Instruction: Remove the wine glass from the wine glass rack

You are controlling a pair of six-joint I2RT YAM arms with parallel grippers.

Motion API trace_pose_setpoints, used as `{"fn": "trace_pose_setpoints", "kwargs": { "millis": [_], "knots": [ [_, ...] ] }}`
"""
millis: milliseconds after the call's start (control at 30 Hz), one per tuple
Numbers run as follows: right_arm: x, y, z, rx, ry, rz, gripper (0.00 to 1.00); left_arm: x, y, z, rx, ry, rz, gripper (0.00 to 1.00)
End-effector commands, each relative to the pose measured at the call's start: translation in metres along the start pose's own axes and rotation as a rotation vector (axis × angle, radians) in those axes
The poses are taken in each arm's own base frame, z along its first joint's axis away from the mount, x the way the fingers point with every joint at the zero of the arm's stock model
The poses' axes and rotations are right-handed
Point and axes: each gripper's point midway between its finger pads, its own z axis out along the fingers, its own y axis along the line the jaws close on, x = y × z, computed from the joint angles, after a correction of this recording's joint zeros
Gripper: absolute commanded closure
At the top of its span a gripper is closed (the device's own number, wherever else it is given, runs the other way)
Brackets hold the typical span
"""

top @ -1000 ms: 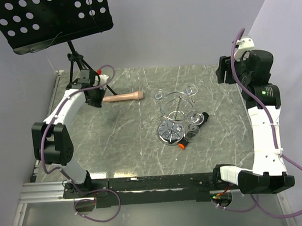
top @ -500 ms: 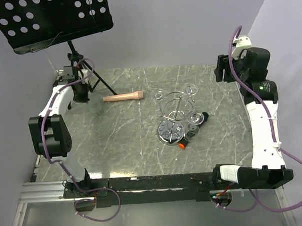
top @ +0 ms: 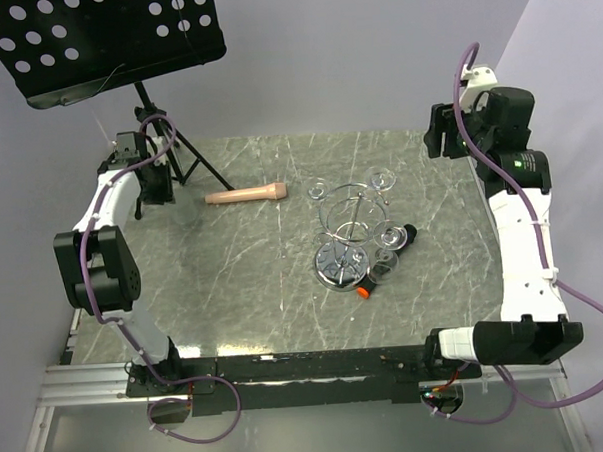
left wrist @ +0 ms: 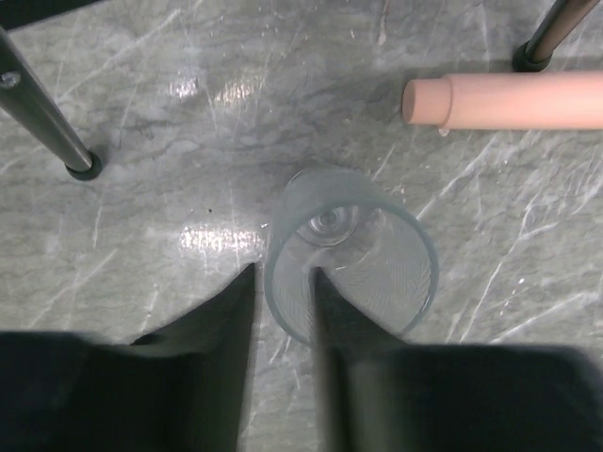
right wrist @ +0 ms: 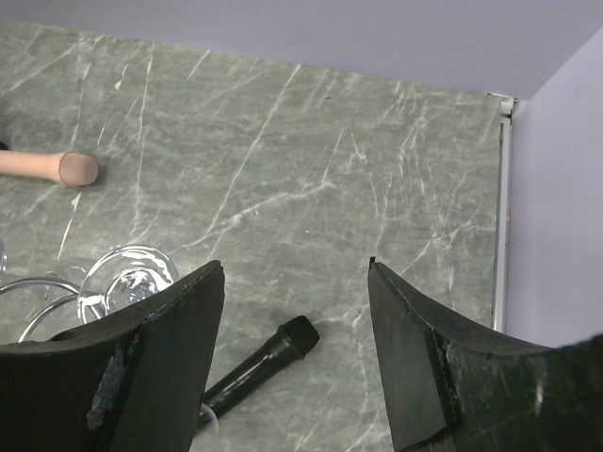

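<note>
Standing upright on the table beside the pink handle (left wrist: pixel 513 101), the wine glass (left wrist: pixel 350 254) is no longer pinched at its rim by the left gripper (left wrist: pixel 283 301); withdrawal should be straight, without tipping it.

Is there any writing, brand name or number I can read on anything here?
None can be read.
The music stand has only round holes.
The pink handle, the black microphone and the wine glass rack show no lettering.
The right arm shows a green light and small white print, too small to read.
</note>
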Motion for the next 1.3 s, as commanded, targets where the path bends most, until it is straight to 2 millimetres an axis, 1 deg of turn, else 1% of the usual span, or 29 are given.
{"fn": "trace_pose_setpoints", "kwargs": {
  "millis": [0, 67, 200, 267, 400, 433, 467, 533, 600, 633, 667, 733, 800, 833, 867, 900, 933, 1000, 1100, 1133, 1167, 1267],
  "knots": [
    [-0.022, 0.000, -0.005, -0.007, -0.062, 0.002, 0.31, -0.021, -0.006, -0.012, 0.014, -0.083, -0.017, 0.55],
    [-0.020, 0.001, -0.003, -0.014, -0.055, 0.004, 0.31, -0.020, -0.004, -0.015, 0.002, -0.092, -0.027, 0.47],
    [-0.019, 0.002, -0.002, -0.019, -0.053, 0.006, 0.30, -0.019, -0.001, -0.023, -0.022, -0.109, -0.044, 0.37],
    [-0.021, 0.003, -0.002, -0.023, -0.057, 0.005, 0.30, -0.019, -0.001, -0.029, -0.024, -0.115, -0.050, 0.36],
    [-0.022, 0.002, -0.002, -0.021, -0.059, 0.007, 0.30, -0.023, -0.002, -0.053, -0.038, -0.184, -0.080, 0.36],
    [-0.022, 0.003, -0.003, -0.024, -0.061, 0.003, 0.30, -0.020, -0.003, -0.058, -0.035, -0.198, -0.092, 0.36],
    [-0.021, 0.003, -0.003, -0.023, -0.058, 0.006, 0.30, -0.019, -0.006, -0.067, -0.023, -0.217, -0.097, 0.36],
    [-0.020, 0.003, -0.003, -0.026, -0.058, 0.006, 0.30, -0.007, -0.015, -0.078, 0.016, -0.221, -0.109, 0.35],
    [-0.018, 0.006, -0.004, -0.038, -0.053, 0.004, 0.29, 0.011, -0.031, -0.089, 0.102, -0.231, -0.095, 0.34],
    [-0.017, 0.008, -0.005, -0.049, -0.051, 0.001, 0.28, 0.016, -0.041, -0.098, 0.148, -0.255, -0.078, 0.35],
    [-0.014, 0.012, -0.005, -0.071, -0.046, -0.006, 0.27, 0.024, -0.055, -0.106, 0.216, -0.272, -0.056, 0.35],
    [-0.011, 0.025, -0.012, -0.149, -0.039, -0.033, 0.26, 0.033, -0.087, -0.129, 0.382, -0.322, 0.028, 0.35],
    [-0.004, 0.045, -0.023, -0.257, -0.033, -0.069, 0.23, 0.041, -0.117, -0.150, 0.507, -0.362, 0.138, 0.32],
    [-0.002, 0.054, -0.029, -0.306, -0.035, -0.085, 0.22, 0.043, -0.125, -0.156, 0.539, -0.386, 0.189, 0.32],
    [0.001, 0.065, -0.037, -0.369, -0.039, -0.100, 0.22, 0.048, -0.147, -0.166, 0.603, -0.408, 0.298, 0.31],
    [0.005, 0.075, -0.044, -0.430, -0.038, -0.113, 0.22, 0.054, -0.161, -0.174, 0.654, -0.420, 0.368, 0.31],
    [0.006, 0.092, -0.055, -0.526, -0.052, -0.127, 0.22, 0.056, -0.174, -0.181, 0.699, -0.438, 0.432, 0.30],
    [0.010, 0.114, -0.071, -0.667, -0.049, -0.155, 0.23, 0.064, -0.199, -0.193, 0.810, -0.461, 0.533, 0.30],
    [0.011, 0.139, -0.087, -0.813, -0.060, -0.196, 0.25, 0.067, -0.225, -0.201, 0.929, -0.467, 0.597, 0.30],
    [0.014, 0.144, -0.089, -0.849, -0.052, -0.208, 0.26, 0.067, -0.232, -0.204, 0.964, -0.464, 0.612, 0.30],
    [0.016, 0.156, -0.094, -0.900, -0.053, -0.246, 0.26, 0.069, -0.239, -0.204, 0.996, -0.453, 0.627, 0.30],
    [0.031, 0.172, -0.099, -0.960, -0.029, -0.334, 0.27, 0.071, -0.257, -0.204, 1.065, -0.431, 0.655, 0.30]
  ]
}}
